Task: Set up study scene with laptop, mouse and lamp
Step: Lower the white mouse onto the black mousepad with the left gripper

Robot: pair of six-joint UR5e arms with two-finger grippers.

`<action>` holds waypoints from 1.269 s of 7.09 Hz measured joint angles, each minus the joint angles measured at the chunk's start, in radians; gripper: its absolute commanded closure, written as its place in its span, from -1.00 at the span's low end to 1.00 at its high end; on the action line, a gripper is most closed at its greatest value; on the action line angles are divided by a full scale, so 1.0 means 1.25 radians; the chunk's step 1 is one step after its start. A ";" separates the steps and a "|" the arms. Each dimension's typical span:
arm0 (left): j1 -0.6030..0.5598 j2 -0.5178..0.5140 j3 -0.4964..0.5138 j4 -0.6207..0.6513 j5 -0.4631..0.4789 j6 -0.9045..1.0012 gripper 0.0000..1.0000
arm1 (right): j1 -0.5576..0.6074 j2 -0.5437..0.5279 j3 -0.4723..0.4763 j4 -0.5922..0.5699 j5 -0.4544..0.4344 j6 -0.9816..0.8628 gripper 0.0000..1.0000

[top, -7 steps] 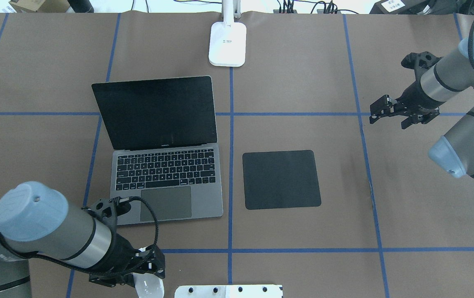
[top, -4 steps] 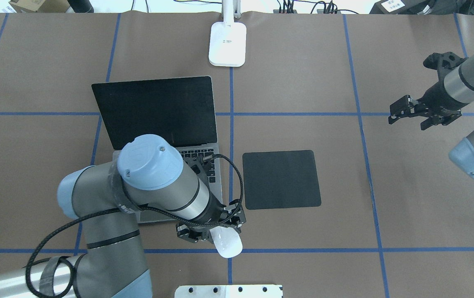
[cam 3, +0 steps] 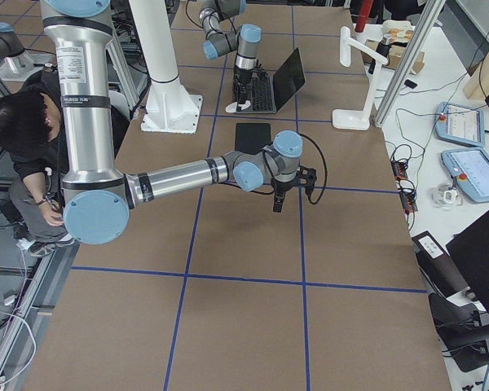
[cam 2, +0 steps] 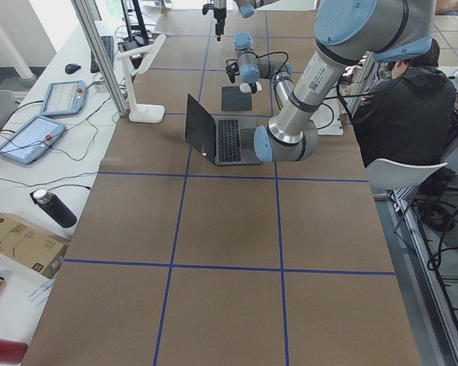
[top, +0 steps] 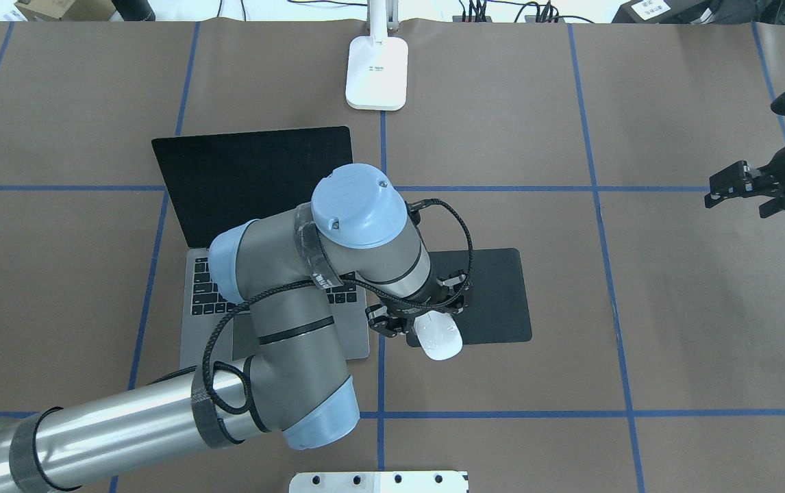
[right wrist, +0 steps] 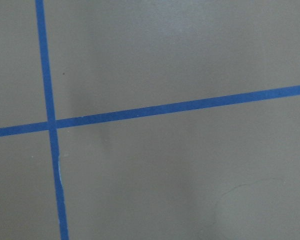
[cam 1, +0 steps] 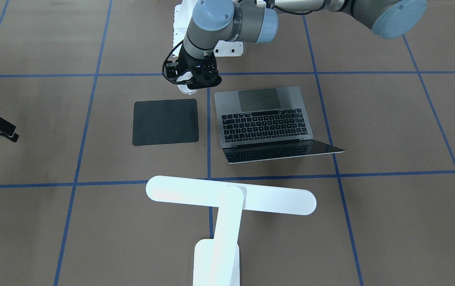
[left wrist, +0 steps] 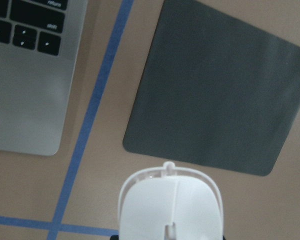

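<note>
My left gripper [top: 425, 320] is shut on the white mouse [top: 438, 338] and holds it above the table, at the near left corner of the black mat [top: 495, 294]. In the left wrist view the mouse [left wrist: 171, 205] sits just short of the mat's [left wrist: 220, 95] near edge. The grey laptop [top: 242, 178] stands open left of the mat, partly hidden by my left arm; the front view shows its keyboard [cam 1: 265, 119]. The white lamp [top: 377, 72] stands at the far middle, its bar head [cam 1: 231, 195] level. My right gripper [top: 752, 195] is open and empty at the far right.
Blue tape lines divide the brown table cover. A white bolted pedestal plate [top: 379, 481] sits at the near edge. A seated person [cam 2: 408, 114] is beside the table on the robot's side. Tablets and cables lie past the far edge.
My left arm has carried the mouse from the near left edge forward and right to the mat's near corner. My right arm has drawn back to the right.
</note>
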 measured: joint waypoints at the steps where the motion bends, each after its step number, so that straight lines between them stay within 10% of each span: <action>1: -0.004 -0.030 0.054 -0.015 0.012 0.012 0.25 | 0.016 -0.014 0.000 0.000 0.003 -0.018 -0.99; 9: -0.005 -0.197 0.311 0.020 0.079 0.269 0.25 | 0.036 -0.026 0.001 0.000 0.013 -0.036 -0.99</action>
